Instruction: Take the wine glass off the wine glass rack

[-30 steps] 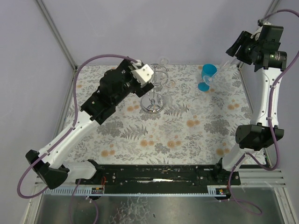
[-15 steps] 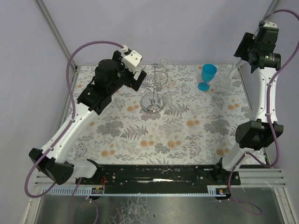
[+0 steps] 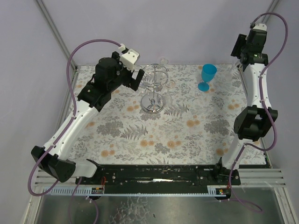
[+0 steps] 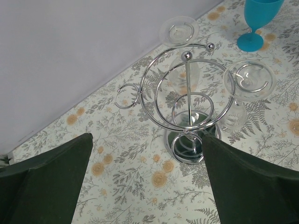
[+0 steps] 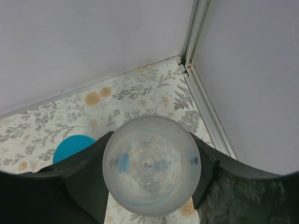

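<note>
Moved: left arm [image 3: 88,112] back from the rack [image 4: 184,140]; right arm [image 3: 256,88] lower, toward the far-right corner.
Right fingers [image 5: 84,177]: clamped on a clear glass [image 5: 150,164], off the rack.
Left fingers [image 4: 51,182]: wide apart, empty.
Rack: two glasses [image 4: 250,80] [image 4: 178,31] hang stem-up, ahead of left fingers; left arm nearer.

Chrome wine glass rack [image 4: 189,122], clear wine glass [image 5: 152,163], blue goblet [image 4: 261,11], floral tablecloth [image 4: 121,172].

Left arm [image 3: 70,133] and right arm [image 3: 258,88] were built of white link shells and black joint housings, purple cables [image 3: 71,65] looped along each, a white block [image 3: 129,57] capped the left wrist, left gripper [image 4: 145,154] had broad dark matte fingers [image 4: 49,184], a black rail [image 3: 154,173] joined the bases.
</note>
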Tool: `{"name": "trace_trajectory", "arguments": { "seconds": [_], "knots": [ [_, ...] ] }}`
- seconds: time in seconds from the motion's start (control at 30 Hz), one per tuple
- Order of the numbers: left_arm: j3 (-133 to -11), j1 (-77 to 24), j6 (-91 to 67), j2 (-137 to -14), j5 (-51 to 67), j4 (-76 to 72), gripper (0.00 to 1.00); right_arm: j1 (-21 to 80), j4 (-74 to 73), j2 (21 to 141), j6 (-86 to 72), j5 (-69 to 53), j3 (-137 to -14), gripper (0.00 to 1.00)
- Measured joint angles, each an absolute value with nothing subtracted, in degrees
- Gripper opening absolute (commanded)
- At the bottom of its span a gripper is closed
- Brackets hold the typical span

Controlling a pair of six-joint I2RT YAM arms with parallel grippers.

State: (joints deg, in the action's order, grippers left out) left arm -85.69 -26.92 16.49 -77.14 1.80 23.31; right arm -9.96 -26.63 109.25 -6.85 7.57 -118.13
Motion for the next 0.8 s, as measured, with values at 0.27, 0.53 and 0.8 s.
{"name": "trace_trajectory", "arguments": {
  "seconds": [0.27, 0.53, 0.8],
  "knots": [
    [-85.69, -26.55, 16.29, -77.25, 2.04, 24.12, 0.99, -6.63, -14.48, 107.35, -3.79, 13.32, -103.31, 0.31],
    [-85.69, -26.2, 16.27, -77.25, 2.17, 24.21, 0.99, -4.03, -2.04, 100.2, -2.9, 18.72, -87.22, 0.32],
    [-85.69, -26.2, 16.29, -77.25, 2.17, 24.51, 0.99, -3.9, 6.66, 98.13, -3.03, 22.68, -81.58, 0.33]
  ]
}}
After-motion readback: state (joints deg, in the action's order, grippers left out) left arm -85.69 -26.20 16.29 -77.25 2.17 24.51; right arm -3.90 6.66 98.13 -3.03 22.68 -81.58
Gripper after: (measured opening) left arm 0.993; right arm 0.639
